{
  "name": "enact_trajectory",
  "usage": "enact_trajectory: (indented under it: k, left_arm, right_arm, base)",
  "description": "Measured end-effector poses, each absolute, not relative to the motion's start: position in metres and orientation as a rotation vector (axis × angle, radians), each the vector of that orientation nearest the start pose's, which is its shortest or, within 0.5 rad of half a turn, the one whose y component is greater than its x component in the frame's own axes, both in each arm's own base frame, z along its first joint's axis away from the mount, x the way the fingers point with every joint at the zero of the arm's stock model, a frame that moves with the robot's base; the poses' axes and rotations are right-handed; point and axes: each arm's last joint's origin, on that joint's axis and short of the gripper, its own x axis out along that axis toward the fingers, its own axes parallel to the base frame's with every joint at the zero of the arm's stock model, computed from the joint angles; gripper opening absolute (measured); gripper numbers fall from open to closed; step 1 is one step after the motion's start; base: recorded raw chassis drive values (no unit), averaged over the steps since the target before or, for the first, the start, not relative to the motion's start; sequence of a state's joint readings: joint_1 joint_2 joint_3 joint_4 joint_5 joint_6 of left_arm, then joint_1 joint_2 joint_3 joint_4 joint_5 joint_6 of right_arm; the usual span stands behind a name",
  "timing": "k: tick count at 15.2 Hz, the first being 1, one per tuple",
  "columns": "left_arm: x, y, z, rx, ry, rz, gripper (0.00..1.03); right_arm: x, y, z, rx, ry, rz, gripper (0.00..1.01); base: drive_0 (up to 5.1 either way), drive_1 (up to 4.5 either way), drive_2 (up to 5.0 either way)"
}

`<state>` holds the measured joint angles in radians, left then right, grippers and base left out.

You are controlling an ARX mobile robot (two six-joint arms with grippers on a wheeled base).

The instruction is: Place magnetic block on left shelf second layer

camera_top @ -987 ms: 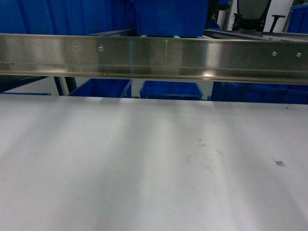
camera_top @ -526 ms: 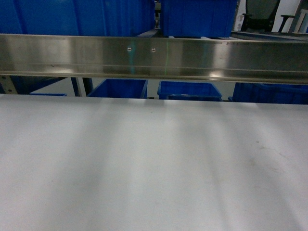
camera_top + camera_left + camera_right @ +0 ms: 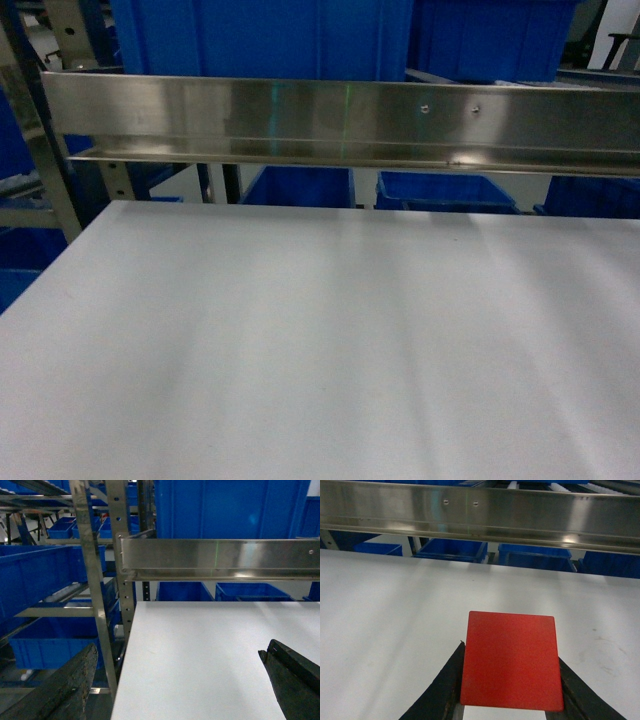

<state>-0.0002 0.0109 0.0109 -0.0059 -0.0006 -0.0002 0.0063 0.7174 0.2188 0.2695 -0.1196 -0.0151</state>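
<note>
At the bottom of the right wrist view, the right pincer [image 3: 512, 700] clamps the magnetic block [image 3: 510, 660] above the white counter [image 3: 300, 340]. The left pincer [image 3: 175, 680] gapes, empty. Beyond, the steel rail [image 3: 340, 120] now shows its left end and post [image 3: 40, 150], with blue bins [image 3: 260, 40] shifted rightward.

White tabletop [image 3: 320, 340] fills the head view, smooth and pale, with faint smudges showing in the right wrist view. Along its far edge runs a shiny steel rail [image 3: 340, 120], and blue bins [image 3: 260, 40] sit on the rack behind.
</note>
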Motion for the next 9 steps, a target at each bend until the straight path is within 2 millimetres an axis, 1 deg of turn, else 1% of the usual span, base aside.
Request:
enact_trajectory:
  k: [9]
  left_arm:
    - [0.0977, 0.0, 0.1661, 0.0, 0.002, 0.0, 0.98]
  right_arm:
    - [0.1589, 0.0045, 0.1903, -0.002, 0.232, 0.127, 0.34]
  base:
    - [-4.8, 2.63, 2.6]
